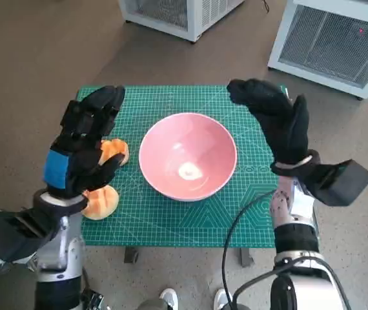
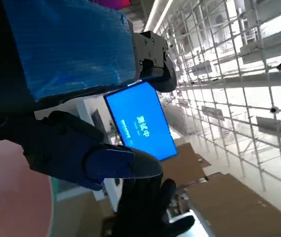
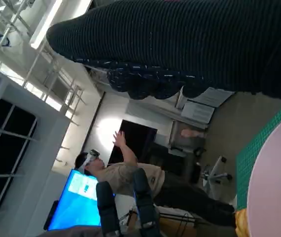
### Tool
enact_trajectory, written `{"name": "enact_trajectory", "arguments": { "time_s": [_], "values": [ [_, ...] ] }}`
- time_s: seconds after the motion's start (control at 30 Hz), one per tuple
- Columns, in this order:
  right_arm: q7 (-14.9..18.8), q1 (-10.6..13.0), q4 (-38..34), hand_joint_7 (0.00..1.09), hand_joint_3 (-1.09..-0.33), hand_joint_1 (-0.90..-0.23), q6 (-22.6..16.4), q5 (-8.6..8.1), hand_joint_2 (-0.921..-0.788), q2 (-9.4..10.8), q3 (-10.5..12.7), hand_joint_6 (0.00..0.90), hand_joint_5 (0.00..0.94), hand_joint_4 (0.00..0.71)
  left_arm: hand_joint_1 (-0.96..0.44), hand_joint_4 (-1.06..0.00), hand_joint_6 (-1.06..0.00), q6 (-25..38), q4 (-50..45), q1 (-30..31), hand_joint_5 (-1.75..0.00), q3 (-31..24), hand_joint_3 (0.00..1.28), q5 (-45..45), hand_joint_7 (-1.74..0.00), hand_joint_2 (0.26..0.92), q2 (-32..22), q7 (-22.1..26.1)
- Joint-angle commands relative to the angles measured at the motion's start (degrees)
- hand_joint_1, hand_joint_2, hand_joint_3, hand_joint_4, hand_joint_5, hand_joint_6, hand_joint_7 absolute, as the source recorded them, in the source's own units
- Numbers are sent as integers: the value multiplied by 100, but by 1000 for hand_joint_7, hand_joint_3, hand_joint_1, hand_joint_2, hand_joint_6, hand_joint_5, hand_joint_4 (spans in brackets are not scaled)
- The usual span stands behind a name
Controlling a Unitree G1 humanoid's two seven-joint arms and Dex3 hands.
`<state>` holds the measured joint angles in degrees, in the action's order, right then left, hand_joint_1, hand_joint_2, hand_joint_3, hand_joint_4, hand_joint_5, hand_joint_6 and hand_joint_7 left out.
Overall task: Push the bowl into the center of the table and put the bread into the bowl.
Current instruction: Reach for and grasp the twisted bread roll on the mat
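Over the bench (image 1: 171,223), from the head view, the pink bowl (image 1: 188,155) already sits near the middle; two bread rolls (image 1: 101,202) lie by the left edge. Left robot hand (image 1: 84,145) and right robot hand (image 1: 276,119) hover spread, holding nothing. Left wrist view shows part of the bowl and a blue screen; right wrist view adds a person (image 3: 130,177). Best lower the left hand squarely over one roll

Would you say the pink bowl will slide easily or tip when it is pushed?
The pink bowl looks smooth and glossy, so it probably slides on the green mat. Its wide rim over a narrow base suggests a push near the rim could tip it.
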<state>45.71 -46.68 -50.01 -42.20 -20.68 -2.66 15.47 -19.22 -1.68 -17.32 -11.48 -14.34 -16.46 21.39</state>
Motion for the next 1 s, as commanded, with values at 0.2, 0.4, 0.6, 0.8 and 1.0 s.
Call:
{"name": "enact_trajectory", "arguments": {
  "time_s": [0.2, 0.4, 0.6, 0.8, 1.0],
  "values": [
    [74, 137, -24, 621, -793, -719, 55, -104, -921, 12, -31, -1, 8, 215, -541, -78, -63, 1417, -713, 203, 0, -315, 62, 2842, -378, 886, -1779, -441],
    [68, 123, -65, 621, -793, -719, 26, -90, -921, 35, -37, -1, 5, 212, -346, -54, -206, 2795, -747, -43, 0, -201, 6, 3176, -119, 767, -2116, -181],
    [63, 109, -113, 619, -794, -720, 53, -106, -921, 34, -40, -1, 2, 206, -249, -54, -258, 3021, -253, -335, -1, 215, 1, 3588, -52, 748, -2412, -176],
    [73, 109, -143, 616, -787, -723, 100, -148, -921, 31, -30, -1, 2, 205, -190, -67, -273, 3182, 125, -592, -5, 691, 1, 3944, -36, 749, -2547, -129],
    [61, 123, -139, 614, -777, -724, 136, -177, -921, 28, -31, -1, 1, 205, -144, -115, -286, 3353, 529, -906, -20, 1139, 4, 4212, -31, 754, -2518, -84]
  ]
}}
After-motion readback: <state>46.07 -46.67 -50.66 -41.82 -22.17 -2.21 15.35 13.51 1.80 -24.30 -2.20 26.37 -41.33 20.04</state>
